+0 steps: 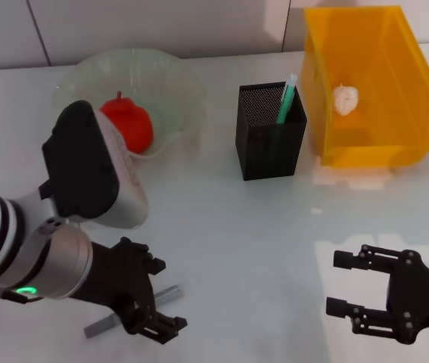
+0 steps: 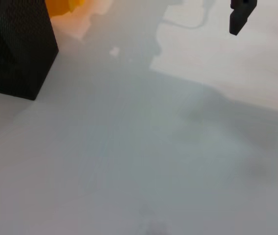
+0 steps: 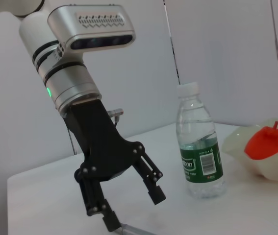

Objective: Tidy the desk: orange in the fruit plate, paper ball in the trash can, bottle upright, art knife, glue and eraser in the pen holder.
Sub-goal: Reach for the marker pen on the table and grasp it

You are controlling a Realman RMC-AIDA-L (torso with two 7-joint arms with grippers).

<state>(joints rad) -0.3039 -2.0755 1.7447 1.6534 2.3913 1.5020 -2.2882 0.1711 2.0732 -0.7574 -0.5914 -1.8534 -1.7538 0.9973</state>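
Your left gripper (image 1: 156, 299) hangs low at the near left of the white desk (image 1: 229, 227), its black jointed fingers (image 3: 154, 192) spread apart with nothing between them. Just under the fingertips lies one slim grey metallic bar (image 1: 127, 314), flat on the surface; you cannot tell from these views whether a fingertip touches it. The arm behind the gripper is a smooth silver cylinder with a green light ring.

Your right gripper (image 1: 338, 283) sits at the near right, also black and angular, its two fingers held apart and empty.

From the right wrist view you see one clear plastic bottle (image 3: 199, 147) standing upright on the desk beyond the left gripper, with a white cap and a green label carrying a barcode.

Farther out, one square black mesh pen holder (image 1: 271, 132) stands in the middle of the desk, with a single teal stick (image 1: 285, 100) leaning out of it. To its left, one pale-green translucent fruit plate (image 1: 170, 83) with a wavy rim holds one ribbed red-orange orange (image 1: 131, 125). To the right of the pen holder, one glossy yellow trash can (image 1: 396, 98) with sloping walls contains one crumpled whitish paper ball (image 1: 345, 99).
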